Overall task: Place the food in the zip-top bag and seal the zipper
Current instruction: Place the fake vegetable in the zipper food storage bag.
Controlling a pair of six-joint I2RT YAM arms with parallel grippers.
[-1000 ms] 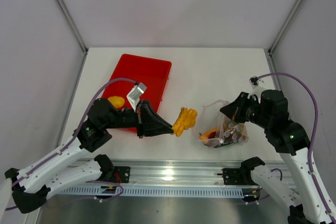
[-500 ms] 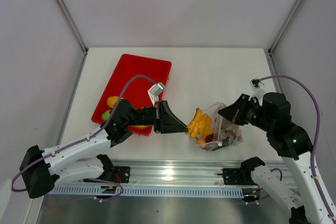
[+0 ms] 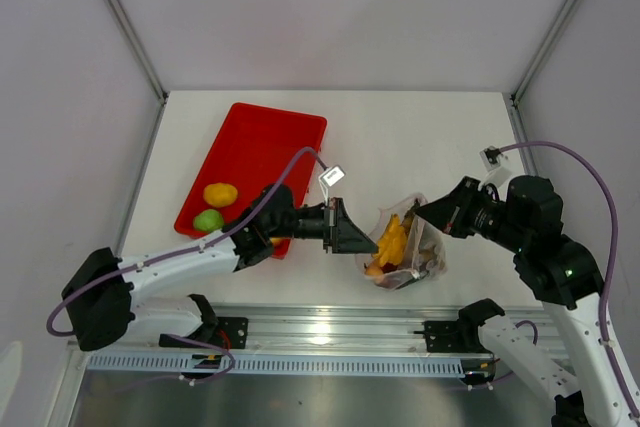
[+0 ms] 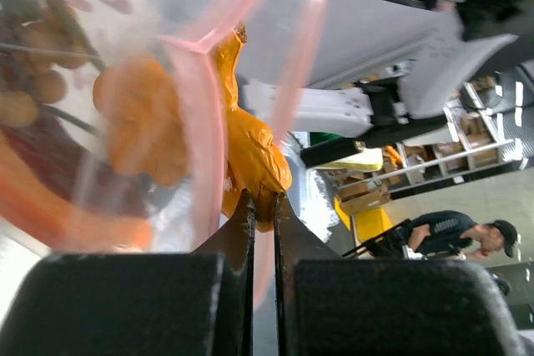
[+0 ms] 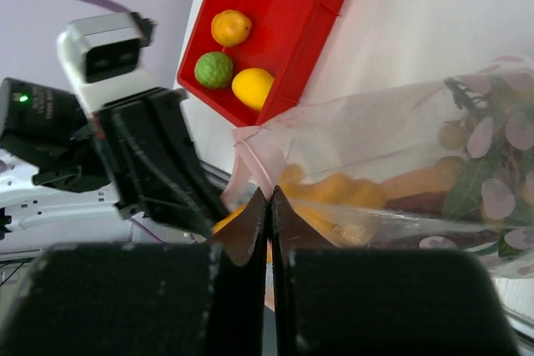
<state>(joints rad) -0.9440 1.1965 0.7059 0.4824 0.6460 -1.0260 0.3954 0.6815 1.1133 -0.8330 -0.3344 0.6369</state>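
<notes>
My left gripper [image 3: 362,244] is shut on the orange bits [image 3: 391,242], a lumpy orange toy food [image 4: 250,156], and holds it in the mouth of the zip-top bag [image 3: 405,245]. My right gripper [image 3: 425,212] is shut on the bag's upper edge [image 5: 269,193] by the pinkish zipper [image 5: 250,156], holding the mouth up. The zipper strip [image 4: 196,122] runs across the left wrist view. Inside the bag are a grape cluster [image 5: 467,135], green leaves and reddish pieces. A yellow mango [image 3: 220,194], a green lime [image 3: 208,219] and an orange fruit [image 5: 230,27] lie in the red tray [image 3: 265,142].
The red tray lies at the left of the white table [image 3: 400,137]. The metal rail [image 3: 330,332] runs along the near edge. Enclosure posts stand at the back corners.
My left gripper carried the orange bits to the right from beside the tray into the bag's mouth. The bag shifted slightly left and opened wider; the right gripper kept its hold.
</notes>
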